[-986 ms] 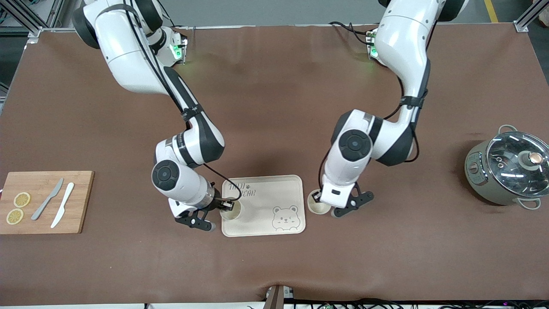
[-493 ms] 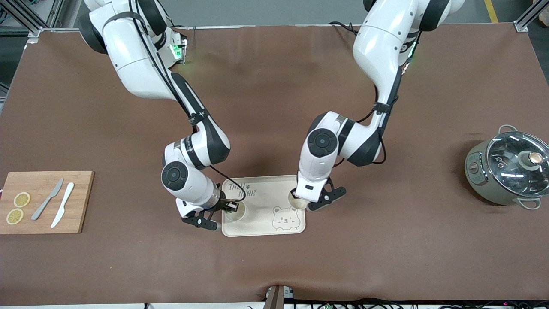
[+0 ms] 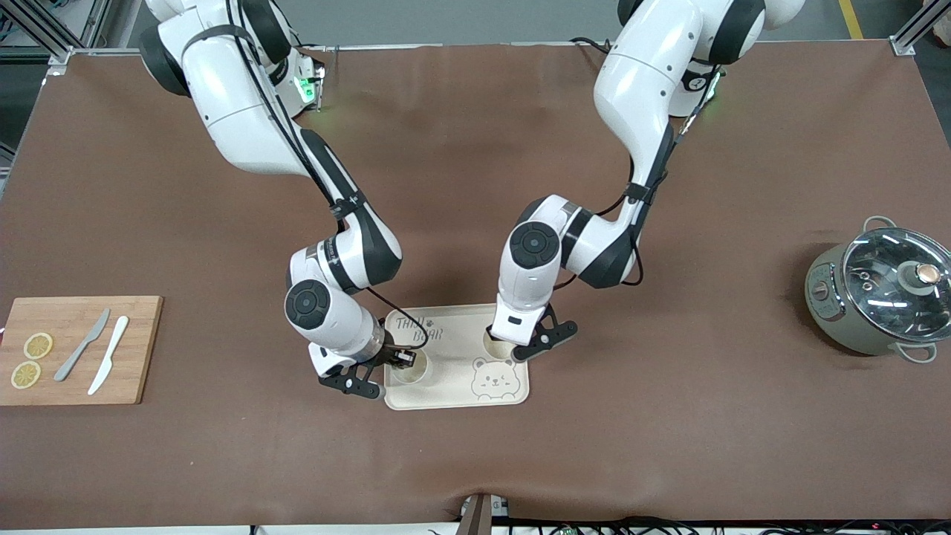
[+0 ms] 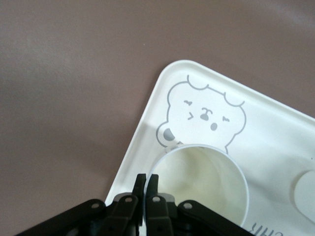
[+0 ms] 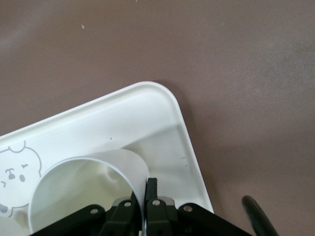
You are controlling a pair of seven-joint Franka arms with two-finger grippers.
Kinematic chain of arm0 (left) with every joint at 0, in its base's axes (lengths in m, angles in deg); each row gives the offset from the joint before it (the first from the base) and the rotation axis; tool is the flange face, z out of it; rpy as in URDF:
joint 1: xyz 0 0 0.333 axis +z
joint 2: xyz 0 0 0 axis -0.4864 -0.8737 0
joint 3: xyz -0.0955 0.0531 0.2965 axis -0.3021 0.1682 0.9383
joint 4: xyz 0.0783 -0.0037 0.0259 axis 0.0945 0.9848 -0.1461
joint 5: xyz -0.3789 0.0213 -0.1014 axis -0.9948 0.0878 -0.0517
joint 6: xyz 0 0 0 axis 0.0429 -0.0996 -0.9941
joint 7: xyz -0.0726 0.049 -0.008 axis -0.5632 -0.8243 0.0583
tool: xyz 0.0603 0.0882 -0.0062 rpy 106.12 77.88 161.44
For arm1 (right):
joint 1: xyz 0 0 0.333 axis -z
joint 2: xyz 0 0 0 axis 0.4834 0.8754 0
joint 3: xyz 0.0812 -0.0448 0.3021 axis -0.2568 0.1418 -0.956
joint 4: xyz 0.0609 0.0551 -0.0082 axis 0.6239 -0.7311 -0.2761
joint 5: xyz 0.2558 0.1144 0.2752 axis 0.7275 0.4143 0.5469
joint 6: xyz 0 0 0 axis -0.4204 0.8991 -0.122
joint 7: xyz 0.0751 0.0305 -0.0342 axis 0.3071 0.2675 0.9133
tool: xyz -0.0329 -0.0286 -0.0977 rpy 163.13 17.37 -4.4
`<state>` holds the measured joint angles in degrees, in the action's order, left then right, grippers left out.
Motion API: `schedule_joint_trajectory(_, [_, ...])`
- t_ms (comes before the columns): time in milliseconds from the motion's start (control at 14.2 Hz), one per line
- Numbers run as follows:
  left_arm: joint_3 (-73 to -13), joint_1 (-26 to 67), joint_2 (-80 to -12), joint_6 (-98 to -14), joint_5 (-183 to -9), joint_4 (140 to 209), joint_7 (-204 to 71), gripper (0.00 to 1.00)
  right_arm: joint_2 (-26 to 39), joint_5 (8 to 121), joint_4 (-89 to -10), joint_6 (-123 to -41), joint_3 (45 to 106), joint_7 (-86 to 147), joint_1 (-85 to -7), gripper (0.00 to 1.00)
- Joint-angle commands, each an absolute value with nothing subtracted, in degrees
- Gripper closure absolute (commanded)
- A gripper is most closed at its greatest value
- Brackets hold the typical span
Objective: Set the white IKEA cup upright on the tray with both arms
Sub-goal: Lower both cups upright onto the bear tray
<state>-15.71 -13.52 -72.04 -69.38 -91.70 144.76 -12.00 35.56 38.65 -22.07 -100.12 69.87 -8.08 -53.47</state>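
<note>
Two cups [image 3: 411, 367] [image 3: 496, 347] pinched over tray [image 3: 453, 394], seemingly unseated.

brown-covered worktop [image 3: 475, 461], faintly creased, filling nearly everything. grey floor along the top edge, with metal frame struts [image 3: 44, 33] at both top corners and a yellow floor line [image 3: 851, 18] near one. cables [image 3: 669, 526] along the bottom edge.

Brown table [image 3: 475, 461], cream tray [image 3: 457, 394], cutting board [image 3: 141, 349], lidded pot [image 3: 877, 297]

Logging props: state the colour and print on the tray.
Cream tray with a grey bear face and "TAIJI BEAR" lettering; clearest in the left wrist view.
</note>
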Motion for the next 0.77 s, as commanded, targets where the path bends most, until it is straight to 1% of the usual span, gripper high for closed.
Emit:
schedule_joint_trajectory(0, [-14.89, -14.66, -73.93, -70.05, -91.64, 142.99, -10.6, 1.0, 36.11, 37.65, -21.71, -101.3, 70.39, -9.46, -54.13, 1.0])
schedule_joint_trajectory(141, [-14.8, -15.02, -74.11, -70.4, -91.55, 143.08, -10.69, 0.99, 36.46, 37.56, -21.71, -101.57, 70.39, -9.46, -54.13, 1.0])
schedule_joint_trajectory(282, [-14.89, -14.75, -73.93, -72.15, -91.63, 143.17, -11.04, 0.55, 36.46, 37.65, -21.71, -101.57, 70.39, -9.46, -54.13, 1.0])
schedule_joint_trajectory(352, [-14.89, -14.75, -73.93, -72.51, -91.55, 143.26, -11.3, 0.28, 36.46, 37.65, -21.71, -101.57, 70.39, -9.46, -54.04, 1.0])
schedule_joint_trajectory(423, [-14.89, -14.67, -73.67, -72.51, -91.55, 143.34, -11.57, 0.09, 36.46, 37.65, -21.71, -101.57, 70.39, -9.46, -53.96, 0.67])
schedule_joint_trajectory(493, [-14.89, -14.58, -73.49, -72.51, -91.46, 143.43, -11.66, 0.0, 36.46, 37.65, -21.71, -101.57, 70.39, -9.46, -53.95, 0.34])
schedule_joint_trajectory(563, [-14.8, -14.58, -73.4, -72.51, -91.46, 143.43, -11.66, 0.0, 36.46, 37.65, -21.71, -101.57, 70.39, -9.46, -53.95, 0.0])
schedule_joint_trajectory(704, [-14.19, -14.4, -72.53, -72.43, -91.37, 143.52, -11.57, 0.0, 36.2, 37.65, -21.71, -101.49, 70.39, -9.11, -53.6, 0.0])
